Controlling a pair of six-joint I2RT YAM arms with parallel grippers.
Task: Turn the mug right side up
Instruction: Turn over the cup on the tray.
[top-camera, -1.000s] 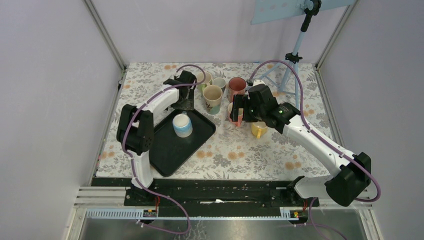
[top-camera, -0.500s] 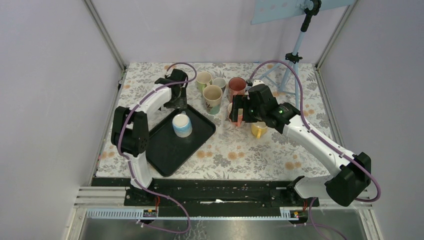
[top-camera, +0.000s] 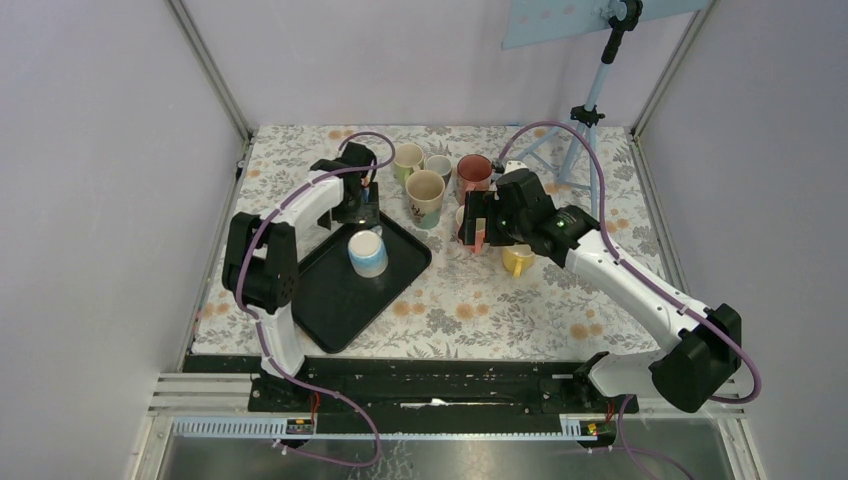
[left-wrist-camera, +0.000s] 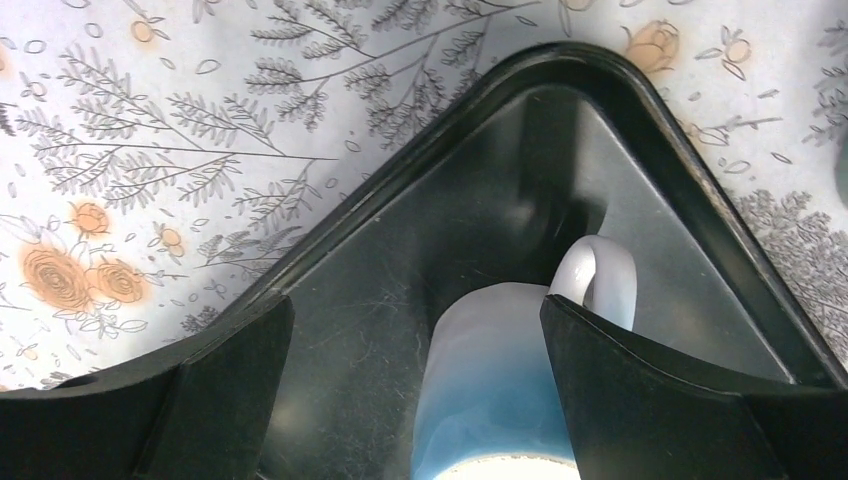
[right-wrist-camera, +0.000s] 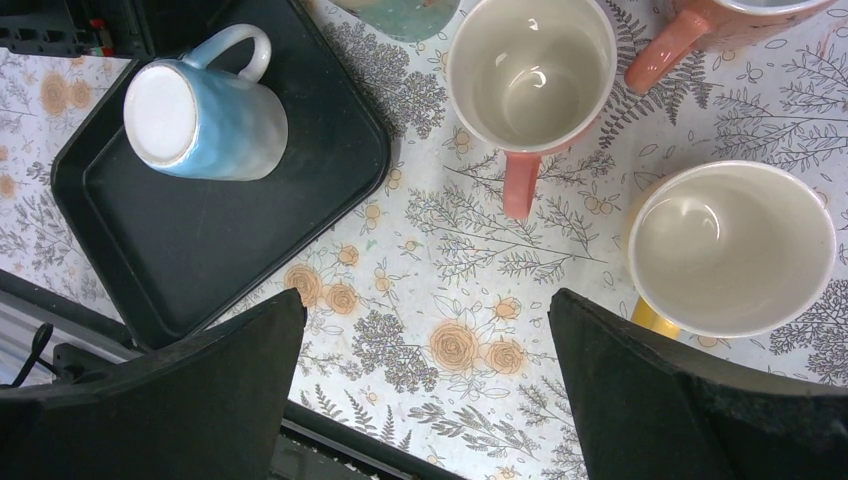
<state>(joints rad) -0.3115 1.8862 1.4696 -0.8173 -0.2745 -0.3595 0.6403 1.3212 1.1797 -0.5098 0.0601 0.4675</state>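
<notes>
Tray (top-camera: 338, 292) holds one inverted blue mug (top-camera: 366, 252); left fingers (left-wrist-camera: 650, 400) and right fingers (right-wrist-camera: 200, 400) both spread wide, empty.

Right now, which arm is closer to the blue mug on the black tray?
Left. The left gripper hangs open just beyond the blue mug, over the far corner of the black tray. The right gripper is off the tray, above the upright mugs.
</notes>
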